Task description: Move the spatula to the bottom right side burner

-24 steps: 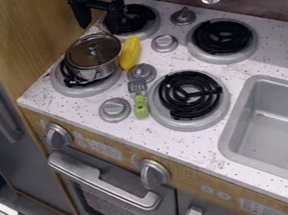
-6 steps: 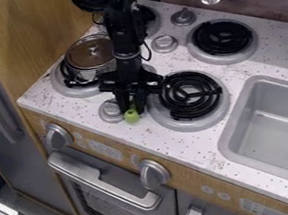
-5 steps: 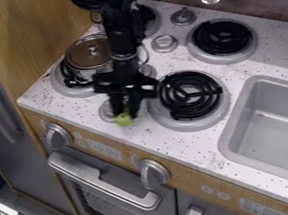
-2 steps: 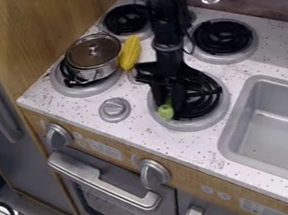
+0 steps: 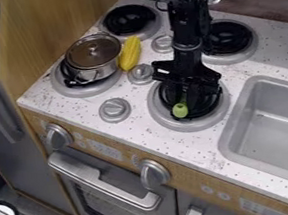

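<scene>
The black gripper (image 5: pixel 184 98) hangs over the bottom right burner (image 5: pixel 196 124), shut on the green-handled spatula (image 5: pixel 180 110). The round end of the green handle pokes out below the gripper, over the burner's front part. The spatula's grey head is hidden behind the gripper. Whether the spatula touches the coil cannot be told.
A lidded metal pot (image 5: pixel 92 58) stands on the front left burner, with a yellow corn-like toy (image 5: pixel 130 54) beside it. Knobs (image 5: pixel 114 110) stick up between the burners. The sink (image 5: pixel 278 131) lies to the right.
From beside the front knob, the gripper has carried the spatula right onto the bottom right burner. The corn and the middle knob are uncovered again.
</scene>
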Robot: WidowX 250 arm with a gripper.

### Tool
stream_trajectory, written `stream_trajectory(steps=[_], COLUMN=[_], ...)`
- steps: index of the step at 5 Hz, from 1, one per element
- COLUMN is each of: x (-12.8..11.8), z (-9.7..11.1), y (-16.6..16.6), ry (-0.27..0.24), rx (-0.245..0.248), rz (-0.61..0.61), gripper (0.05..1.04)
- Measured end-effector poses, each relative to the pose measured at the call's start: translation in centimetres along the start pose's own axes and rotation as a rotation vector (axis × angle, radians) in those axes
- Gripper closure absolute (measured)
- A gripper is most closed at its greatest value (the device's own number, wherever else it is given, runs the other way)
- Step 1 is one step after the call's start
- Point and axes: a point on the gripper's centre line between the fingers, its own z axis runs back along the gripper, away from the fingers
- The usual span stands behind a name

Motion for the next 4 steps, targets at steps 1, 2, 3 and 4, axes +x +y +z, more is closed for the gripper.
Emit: stream_trajectory(steps=[1,2,3,4], x=[-0.6,-0.7,-0.8,-1.0], z=[-0.2,2.9,5.9,8.1], y=[0.3,1.0,1.8,3.0], ry=[0.018,-0.064,-0.139,-0.184], rx=[0.018,0.008,-0.005,-0.037], rz=[0.021,0.059,0.089,0.128], gripper=[0.393,0.119,0.083,0.083])
